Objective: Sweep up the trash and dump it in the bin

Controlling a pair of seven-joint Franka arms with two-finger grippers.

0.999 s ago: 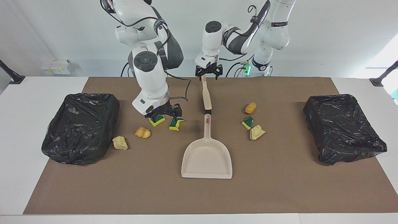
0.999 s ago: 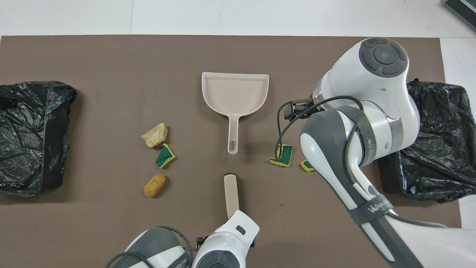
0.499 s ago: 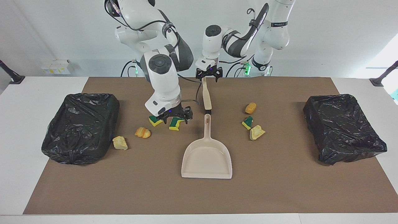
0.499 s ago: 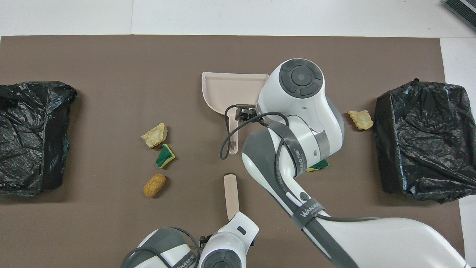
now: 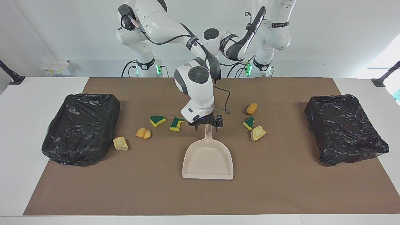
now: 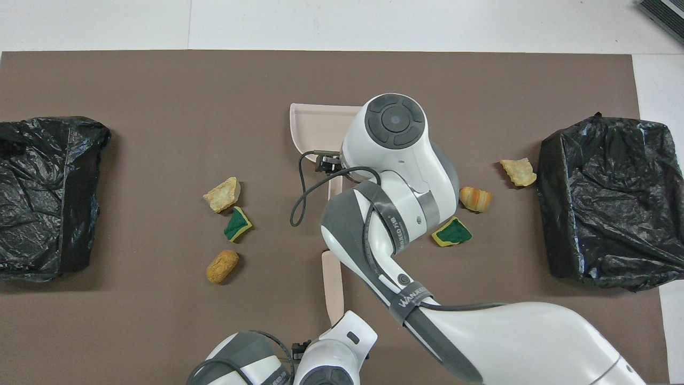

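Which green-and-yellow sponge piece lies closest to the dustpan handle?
The sponge piece beside the right gripper, toward the right arm's end; the other two lie farther from the dustpan handle.

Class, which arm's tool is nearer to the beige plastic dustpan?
Right. The right tool is over the handle of the beige plastic dustpan. The left tool is by the beige brush handle, nearer the robots.

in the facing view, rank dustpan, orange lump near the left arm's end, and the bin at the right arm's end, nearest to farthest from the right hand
1. Dustpan: the right hand is right over its handle, mid-table.
2. Orange lump: toward the left arm's end, beside a green sponge piece.
3. Black-lined bin: at the right arm's end, farthest.
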